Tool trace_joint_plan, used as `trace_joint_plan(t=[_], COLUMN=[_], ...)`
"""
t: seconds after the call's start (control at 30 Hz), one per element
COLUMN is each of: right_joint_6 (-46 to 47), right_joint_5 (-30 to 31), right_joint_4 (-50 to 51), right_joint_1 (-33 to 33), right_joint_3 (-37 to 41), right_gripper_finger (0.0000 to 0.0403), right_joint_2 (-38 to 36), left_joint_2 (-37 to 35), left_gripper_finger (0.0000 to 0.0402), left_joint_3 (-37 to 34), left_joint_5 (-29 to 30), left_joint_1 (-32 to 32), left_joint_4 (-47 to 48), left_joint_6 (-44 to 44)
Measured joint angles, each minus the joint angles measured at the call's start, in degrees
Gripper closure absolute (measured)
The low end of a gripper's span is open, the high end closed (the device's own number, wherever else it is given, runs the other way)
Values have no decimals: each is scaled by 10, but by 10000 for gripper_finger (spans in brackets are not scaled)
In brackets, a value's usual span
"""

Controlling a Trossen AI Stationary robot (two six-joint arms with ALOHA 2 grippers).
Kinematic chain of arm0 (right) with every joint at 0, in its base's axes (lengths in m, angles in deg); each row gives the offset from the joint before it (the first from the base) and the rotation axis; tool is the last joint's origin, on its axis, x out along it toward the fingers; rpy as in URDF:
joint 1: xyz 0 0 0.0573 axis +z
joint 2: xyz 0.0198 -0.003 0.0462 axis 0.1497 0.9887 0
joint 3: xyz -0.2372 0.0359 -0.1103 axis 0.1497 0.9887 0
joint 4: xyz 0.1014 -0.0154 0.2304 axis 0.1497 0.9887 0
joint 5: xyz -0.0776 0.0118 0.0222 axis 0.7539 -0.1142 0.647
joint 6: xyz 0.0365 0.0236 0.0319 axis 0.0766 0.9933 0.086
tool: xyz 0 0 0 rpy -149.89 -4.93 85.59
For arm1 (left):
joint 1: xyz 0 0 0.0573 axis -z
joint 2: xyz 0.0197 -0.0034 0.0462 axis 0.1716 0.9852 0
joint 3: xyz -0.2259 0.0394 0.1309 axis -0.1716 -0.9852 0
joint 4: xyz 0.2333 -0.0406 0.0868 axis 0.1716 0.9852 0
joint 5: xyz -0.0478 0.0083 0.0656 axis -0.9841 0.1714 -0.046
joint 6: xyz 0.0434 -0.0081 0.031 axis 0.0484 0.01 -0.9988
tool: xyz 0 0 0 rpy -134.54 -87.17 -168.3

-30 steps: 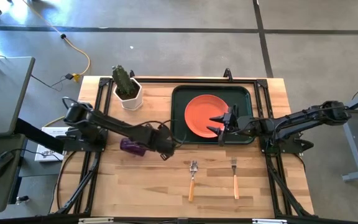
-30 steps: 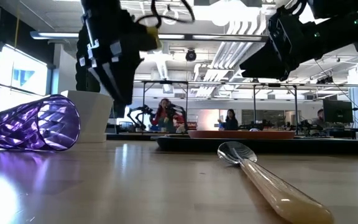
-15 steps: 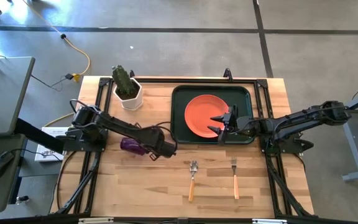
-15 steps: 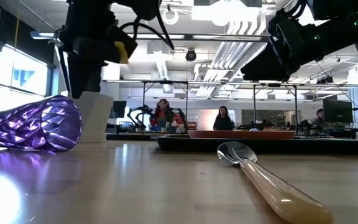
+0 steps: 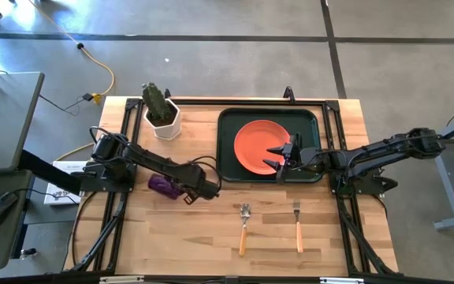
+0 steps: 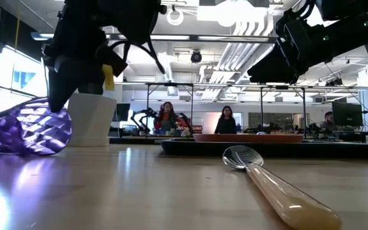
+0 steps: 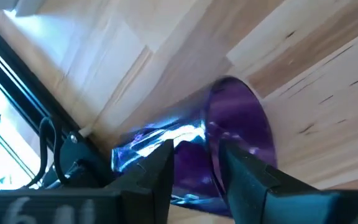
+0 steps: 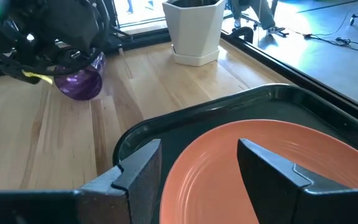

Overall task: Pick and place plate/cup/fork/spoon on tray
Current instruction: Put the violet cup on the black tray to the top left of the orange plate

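The purple cup [image 5: 161, 183] lies on its side on the table's left half, and also shows in the low view [image 6: 18, 128] and the left wrist view [image 7: 229, 134]. My left gripper [image 5: 186, 190] is low over its mouth end, with a gap between its fingers. The orange-red plate [image 5: 257, 145] lies flat in the dark green tray [image 5: 228, 126]. My right gripper [image 5: 277, 158] hovers open over the plate's near right edge [image 8: 278, 155], touching nothing. The spoon [image 5: 243, 229] and the fork [image 5: 297, 225] lie on the table near its front edge. My left gripper slants down at the cup from the cup's right. Its fingers stand astride the cup's wall at the rim [image 7: 211, 134], one at the mouth and one outside [image 7: 161, 163]. A gap still shows between them. The cup lies on its side on the table.
A white pot with a green cactus [image 5: 162, 118] stands at the far left of the table, just behind the cup. Bare wood lies between the cup and the spoon. People show in the room beyond the table [image 6: 227, 122].
My left gripper has gone toward the table's left edge and come to the cup's mouth end. The cup has been shoved a little toward the left edge and has turned slightly, still on its side. My right gripper has kept still.
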Motion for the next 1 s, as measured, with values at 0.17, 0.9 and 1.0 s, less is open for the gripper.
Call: trace_joint_plan(t=[0.17,0.9,1.0], right_joint_6=[0,-15,-15], right_joint_5=[0,1,0], right_joint_4=[-2,-3,4], right_joint_1=[0,0,0], right_joint_3=[0,0,0], right_gripper_finger=[199,199,199], right_joint_2=[0,-3,-16], left_joint_2=[0,0,-1], left_gripper_finger=[347,394,394], left_joint_3=[-17,86,120], left_joint_5=[-14,116,154], left_joint_1=[0,14,23], left_joint_4=[2,-10,-18], left_joint_6=[-2,-82,-98])
